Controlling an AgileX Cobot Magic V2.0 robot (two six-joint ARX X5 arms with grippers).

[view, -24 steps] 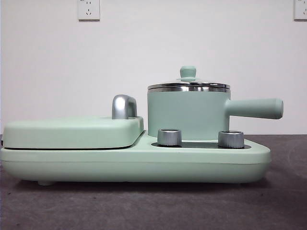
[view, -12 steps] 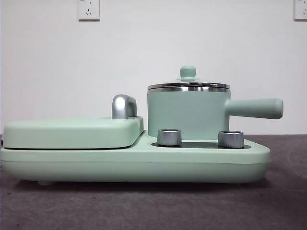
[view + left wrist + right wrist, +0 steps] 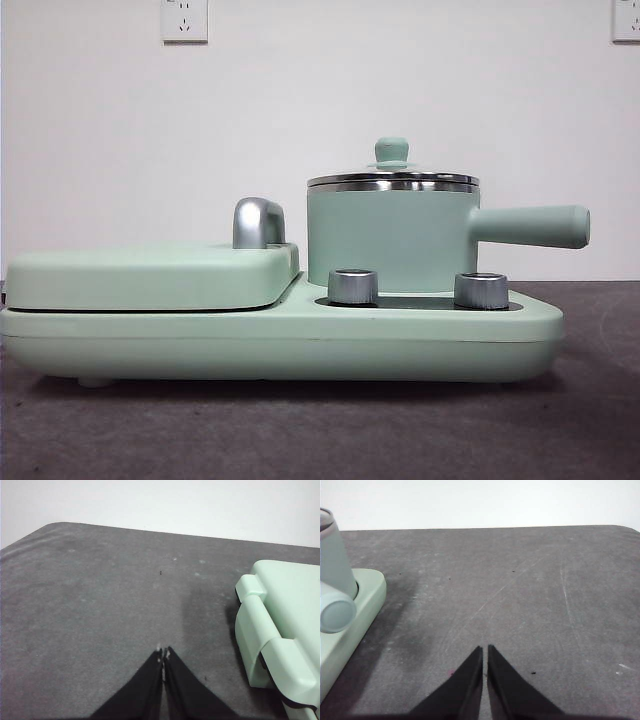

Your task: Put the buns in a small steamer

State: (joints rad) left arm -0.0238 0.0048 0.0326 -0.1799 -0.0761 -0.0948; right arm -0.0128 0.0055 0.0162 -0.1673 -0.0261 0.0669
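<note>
white wall (image 3: 320, 120), grey felt tabletop (image 3: 320, 430), wall sockets (image 3: 185, 20)

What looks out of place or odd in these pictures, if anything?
Nothing looks spilled, askew or damaged. The small steamer stands upright, glass lid level on it. The only odd point: no buns show in any view. Both tools, left and right, hang shut over bare table.

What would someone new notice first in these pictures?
A mint-green cooker base fills the front view, with the small steamer, lid on, standing on its right half. Beside it lies the flat griddle lid, closed. No buns show, and both pincers, left and right, hang shut over bare table.
</note>
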